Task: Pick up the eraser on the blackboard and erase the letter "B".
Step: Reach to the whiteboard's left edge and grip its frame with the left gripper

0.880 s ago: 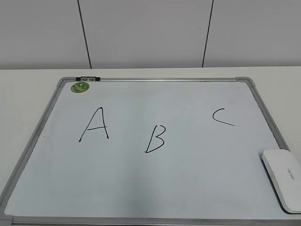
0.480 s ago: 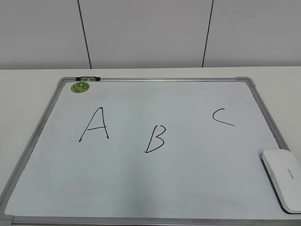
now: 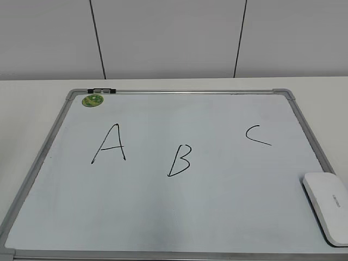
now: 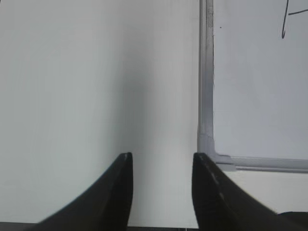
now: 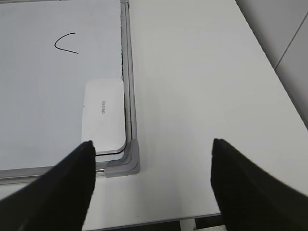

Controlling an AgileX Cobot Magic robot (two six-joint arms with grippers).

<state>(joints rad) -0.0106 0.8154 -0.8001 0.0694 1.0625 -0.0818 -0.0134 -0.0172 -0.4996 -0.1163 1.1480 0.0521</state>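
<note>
The white eraser (image 3: 328, 206) lies flat in the near right corner of the blackboard (image 3: 179, 217); it also shows in the right wrist view (image 5: 103, 115). The black letter "B" (image 3: 180, 160) is drawn mid-board, between "A" (image 3: 110, 144) and "C" (image 3: 256, 135). Neither gripper shows in the exterior view. My right gripper (image 5: 152, 144) is wide open and empty, above the bare table just right of the board's corner (image 5: 125, 161), with the eraser ahead and to its left. My left gripper (image 4: 162, 156) is open and empty, over the table left of the board's frame (image 4: 207, 86).
A round green sticker (image 3: 93, 100) and a small black clip (image 3: 101, 90) sit at the board's far left corner. The white table (image 5: 202, 86) extends right of the board to its edge (image 5: 269, 62). A panelled wall (image 3: 174, 38) stands behind.
</note>
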